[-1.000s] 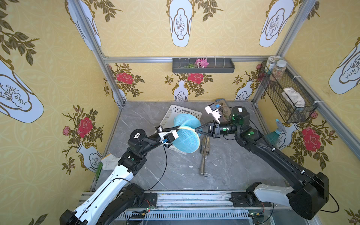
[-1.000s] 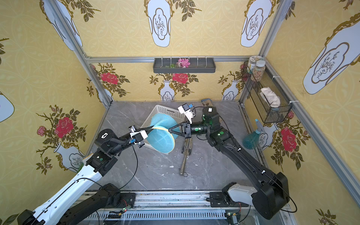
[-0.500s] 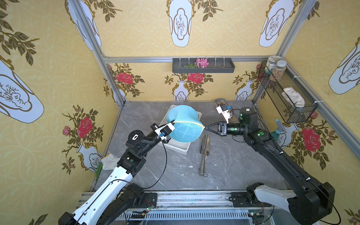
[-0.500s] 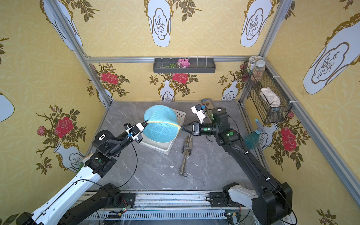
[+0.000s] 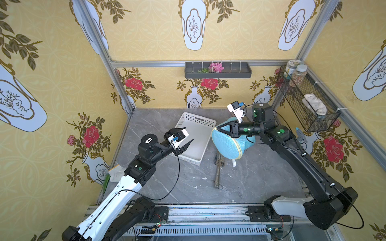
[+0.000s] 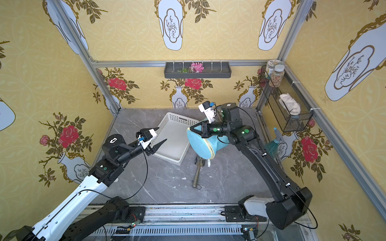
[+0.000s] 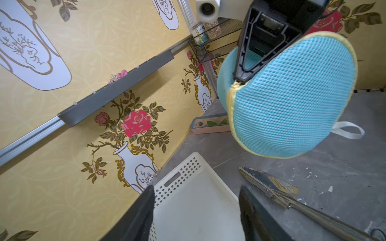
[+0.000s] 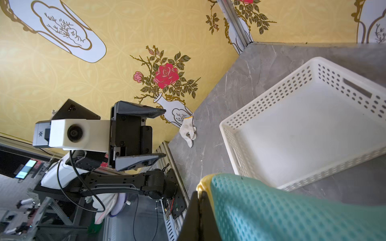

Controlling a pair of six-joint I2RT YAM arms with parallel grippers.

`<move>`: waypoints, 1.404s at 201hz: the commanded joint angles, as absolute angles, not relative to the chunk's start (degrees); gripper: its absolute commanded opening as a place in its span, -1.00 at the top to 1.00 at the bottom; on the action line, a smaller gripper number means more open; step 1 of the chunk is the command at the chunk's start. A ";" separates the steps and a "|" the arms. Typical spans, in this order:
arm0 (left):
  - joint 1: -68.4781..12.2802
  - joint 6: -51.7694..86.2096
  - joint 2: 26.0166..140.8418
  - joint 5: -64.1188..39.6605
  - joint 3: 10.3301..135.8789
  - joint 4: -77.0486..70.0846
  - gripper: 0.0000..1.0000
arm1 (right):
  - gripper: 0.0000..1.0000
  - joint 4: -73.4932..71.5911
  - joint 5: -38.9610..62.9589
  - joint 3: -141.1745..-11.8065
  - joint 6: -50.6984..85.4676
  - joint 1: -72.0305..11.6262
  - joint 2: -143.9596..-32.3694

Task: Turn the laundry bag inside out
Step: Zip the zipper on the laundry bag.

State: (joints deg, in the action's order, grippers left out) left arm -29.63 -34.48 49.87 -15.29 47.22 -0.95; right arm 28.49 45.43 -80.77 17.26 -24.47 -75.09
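Observation:
The laundry bag [image 5: 229, 146] [image 6: 201, 146], light-blue mesh with pale yellow trim, hangs in the air just right of the white basket [image 5: 196, 120] [image 6: 180, 121]. My right gripper [image 5: 218, 128] [image 6: 189, 129] is shut on the bag's yellow trim, as the right wrist view shows [image 8: 199, 200]. In the left wrist view the bag [image 7: 292, 98] bulges below that pinch, with a white loop [image 7: 346, 130] dangling. My left gripper [image 5: 189, 134] [image 6: 162, 133] [image 7: 196, 189] stands open and empty over the basket's left side, well apart from the bag.
A metal trowel [image 5: 218, 169] [image 7: 271, 187] lies on the grey table under the bag. A teal spray bottle [image 5: 299, 135] stands by the right wall below a wire rack [image 5: 309, 104]. A white glove [image 5: 114, 173] [image 8: 188, 131] lies at the left wall.
My left gripper has let go of the bag and opened. The right gripper has swung the bag to the right, off the basket.

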 commanded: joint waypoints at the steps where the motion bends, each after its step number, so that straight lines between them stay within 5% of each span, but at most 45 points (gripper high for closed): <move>1: -29.62 -31.24 52.13 -23.06 48.87 0.24 -0.31 | 1.00 35.14 43.00 -83.67 10.11 -25.84 -76.94; 184: -29.57 -32.13 67.36 -39.43 59.30 7.91 -0.24 | 1.00 38.86 39.91 -87.93 -6.25 -34.61 -79.36; 220: -29.58 -33.19 67.96 -37.28 60.11 10.16 0.13 | 1.00 37.47 39.55 -87.72 -5.98 -35.06 -78.99; 266: -29.53 -34.40 67.46 -36.58 60.45 10.57 0.97 | 1.00 35.86 35.50 -86.05 -4.06 -34.65 -77.14; 282: -29.61 -34.56 66.59 -36.48 60.22 10.14 1.00 | 1.00 35.61 33.60 -85.00 -1.85 -33.17 -76.15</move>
State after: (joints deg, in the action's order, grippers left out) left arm -29.63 -34.04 67.42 -37.30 60.27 9.82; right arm 38.54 36.84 -86.00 -4.67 -34.59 -77.58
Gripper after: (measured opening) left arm 0.052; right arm 0.050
